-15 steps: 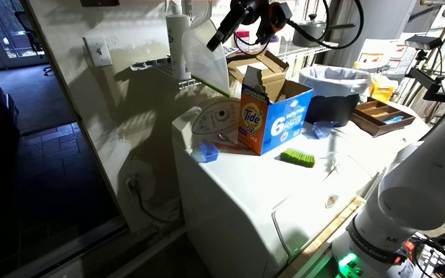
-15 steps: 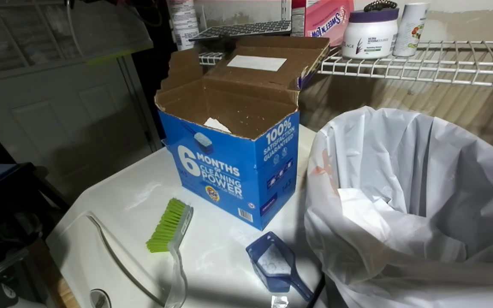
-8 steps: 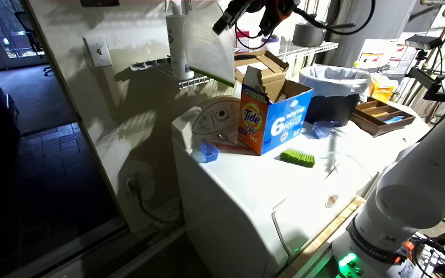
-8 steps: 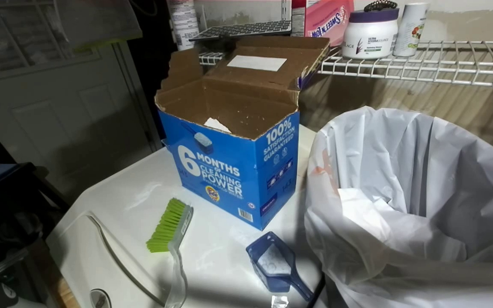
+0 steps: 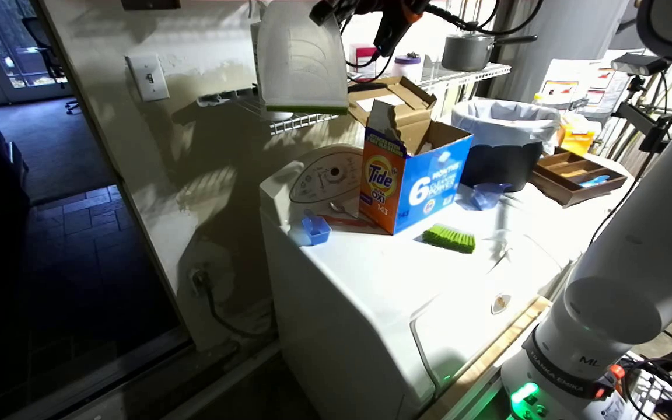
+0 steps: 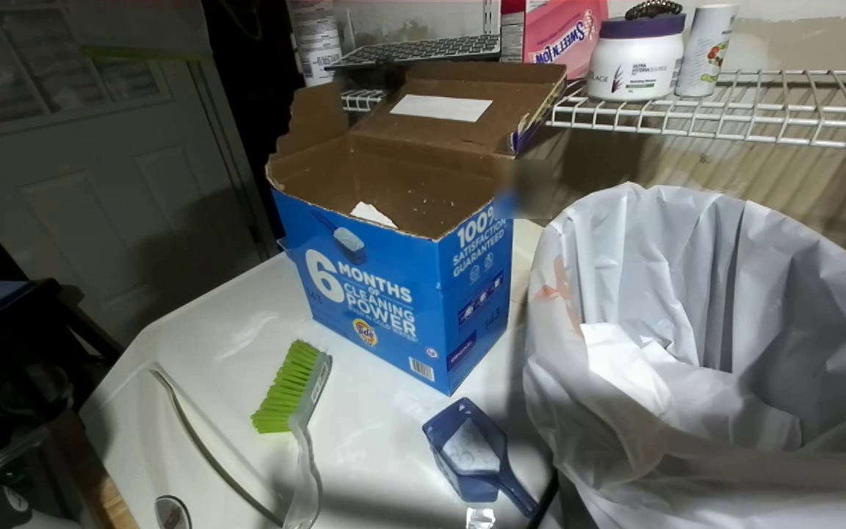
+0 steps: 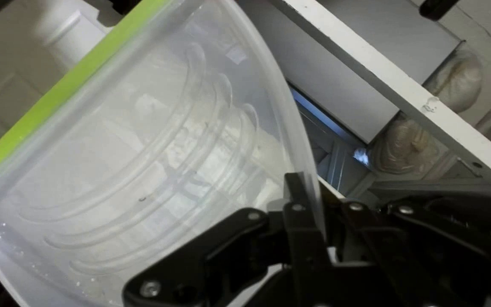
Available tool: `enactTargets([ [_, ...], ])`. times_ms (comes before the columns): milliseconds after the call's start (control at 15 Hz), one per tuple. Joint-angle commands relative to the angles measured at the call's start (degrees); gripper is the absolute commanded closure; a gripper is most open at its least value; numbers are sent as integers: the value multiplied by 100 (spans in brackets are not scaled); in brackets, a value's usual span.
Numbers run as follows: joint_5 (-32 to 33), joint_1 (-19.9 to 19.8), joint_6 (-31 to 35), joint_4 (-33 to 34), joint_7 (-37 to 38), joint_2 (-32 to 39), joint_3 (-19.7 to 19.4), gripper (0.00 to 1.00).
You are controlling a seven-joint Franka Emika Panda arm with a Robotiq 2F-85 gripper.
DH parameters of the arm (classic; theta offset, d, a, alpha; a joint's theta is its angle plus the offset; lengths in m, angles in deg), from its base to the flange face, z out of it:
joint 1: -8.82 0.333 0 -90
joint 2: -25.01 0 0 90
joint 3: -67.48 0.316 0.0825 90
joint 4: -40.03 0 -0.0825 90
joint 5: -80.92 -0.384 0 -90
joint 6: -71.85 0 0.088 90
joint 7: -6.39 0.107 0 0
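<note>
My gripper (image 7: 311, 187) is shut on the side wall of a clear plastic dustpan (image 7: 156, 140) with a bright green lip (image 7: 64, 91). One finger lies inside the pan and the other is partly hidden behind the wall. Small specks lie in the pan. In an exterior view the dustpan (image 5: 304, 58) hangs beside the wall above the washer's back corner, lip down and nearly level. The gripper (image 5: 321, 11) is at its top, partly cut off by the frame edge. The dustpan (image 6: 144, 26) also shows, partly cut off, at the upper left in an exterior view.
An open Tide box (image 5: 435, 181) stands on the white washer (image 5: 359, 280). Around it are a green brush (image 6: 294, 389), blue scoops (image 5: 315, 229) (image 6: 467, 448), a lined bin (image 6: 687, 294) and a wooden tray (image 5: 578, 178). A wire shelf (image 6: 717, 110) holds jars and a keyboard.
The gripper has risen with the dustpan still held. The dustpan has turned from tilted to nearly level, facing the camera in an exterior view. The things on the washer have not moved.
</note>
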Motion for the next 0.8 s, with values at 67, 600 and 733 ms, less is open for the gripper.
enactTargets([
  [67,-676,-188,-420,761,598,684,188,98],
  [600,-1010,-171,-273,1387,1115,1155,475,98],
  [733,-1075,-182,-212,1500,1277,1241,506,98],
])
